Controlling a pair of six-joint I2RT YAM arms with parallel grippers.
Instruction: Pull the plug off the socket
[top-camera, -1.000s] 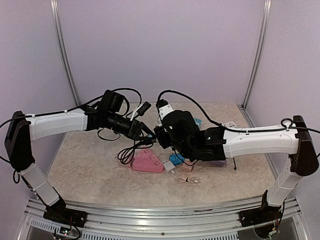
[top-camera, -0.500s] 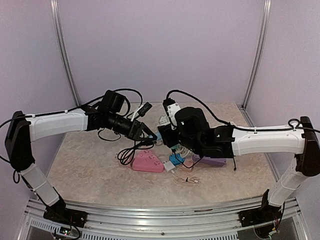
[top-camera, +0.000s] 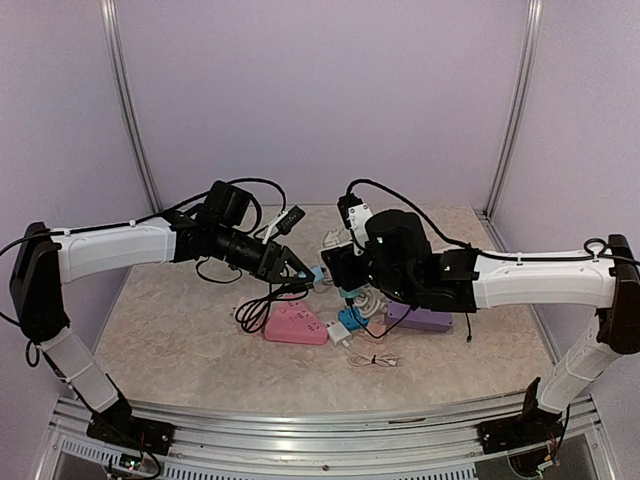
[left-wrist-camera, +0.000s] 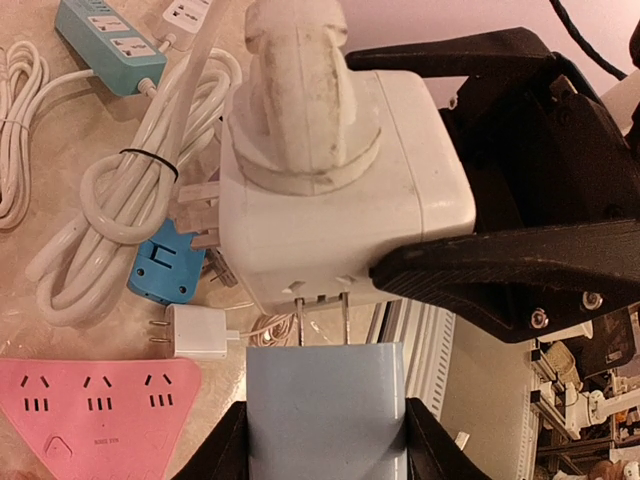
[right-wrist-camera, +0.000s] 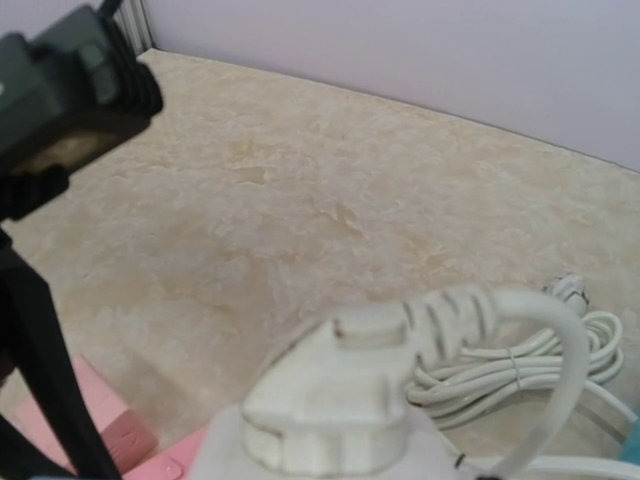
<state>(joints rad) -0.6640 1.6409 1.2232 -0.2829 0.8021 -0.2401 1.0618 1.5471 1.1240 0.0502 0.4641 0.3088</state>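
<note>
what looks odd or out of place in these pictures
The blue plug is fully out of the white socket cube, its prongs bare, both held in the air by the left end effector and right end effector. Nothing looks broken or spilled.

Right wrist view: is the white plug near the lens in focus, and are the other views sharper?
Right wrist view: the white round plug with thick cable is soft, the beige marbled table behind it clearer. Left wrist view: white cube-shaped adapter and pale blue plastic plug are sharp. Top external view: even light, faint shadows.
</note>
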